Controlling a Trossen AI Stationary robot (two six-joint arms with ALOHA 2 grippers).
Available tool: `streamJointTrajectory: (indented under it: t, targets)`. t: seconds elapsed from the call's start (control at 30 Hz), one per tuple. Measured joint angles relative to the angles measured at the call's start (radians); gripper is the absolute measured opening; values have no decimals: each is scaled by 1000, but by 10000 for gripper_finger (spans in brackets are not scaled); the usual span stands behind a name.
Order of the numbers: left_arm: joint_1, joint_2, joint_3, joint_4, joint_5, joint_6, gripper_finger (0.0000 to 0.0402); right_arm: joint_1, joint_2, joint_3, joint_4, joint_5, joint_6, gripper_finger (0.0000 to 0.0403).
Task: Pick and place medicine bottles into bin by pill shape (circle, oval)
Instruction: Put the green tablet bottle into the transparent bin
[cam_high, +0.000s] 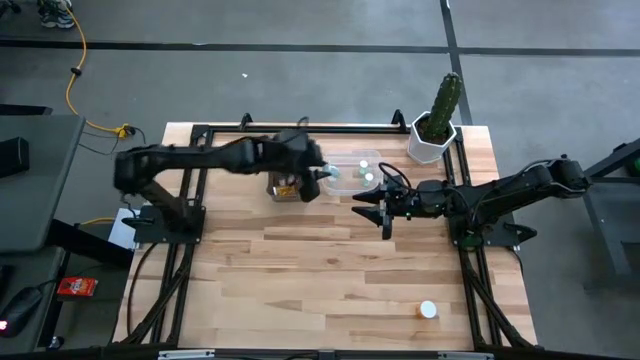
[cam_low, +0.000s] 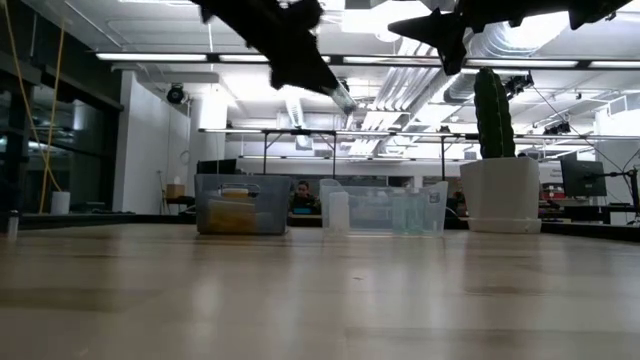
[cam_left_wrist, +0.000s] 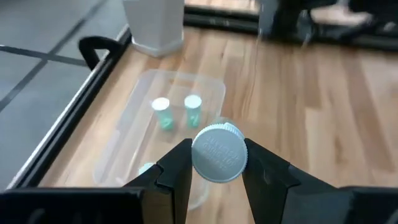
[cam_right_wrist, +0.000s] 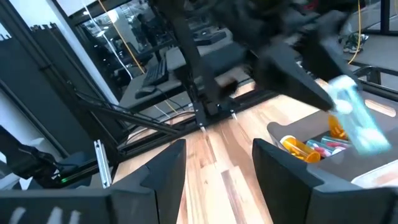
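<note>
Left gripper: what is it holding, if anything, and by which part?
The left gripper holds a pale bottle, clamped at its white cap, above the clear bin.

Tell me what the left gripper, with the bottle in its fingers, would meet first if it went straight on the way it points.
Probably the clear bin. The left gripper, shut on a pale white-capped bottle, points down into it, where three capped bottles stand. Depth is uncertain.

Right jaws apart, empty, over wood tabletop (cam_right_wrist: 217, 180); opposite arm w/ pale bottle (cam_right_wrist: 357, 121) above clear bin (cam_right_wrist: 317, 152).
</note>
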Motion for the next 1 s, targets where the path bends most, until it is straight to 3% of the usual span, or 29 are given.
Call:
streamJointTrajectory:
  t: [0.23,0.47,0.63,1.0]
  targets:
    - [20,238,181,-75,23,151,111,0,0,0,-4,1,3,179]
    - [20,389,246,-86,-66,156,111,0,0,0,-6,29,8,179]
    - [20,425,252,-114,-130,180,111,0,0,0,-14,38,11,179]
    - [20,426,252,-190,-129,180,111,0,0,0,-37,51,8,179]
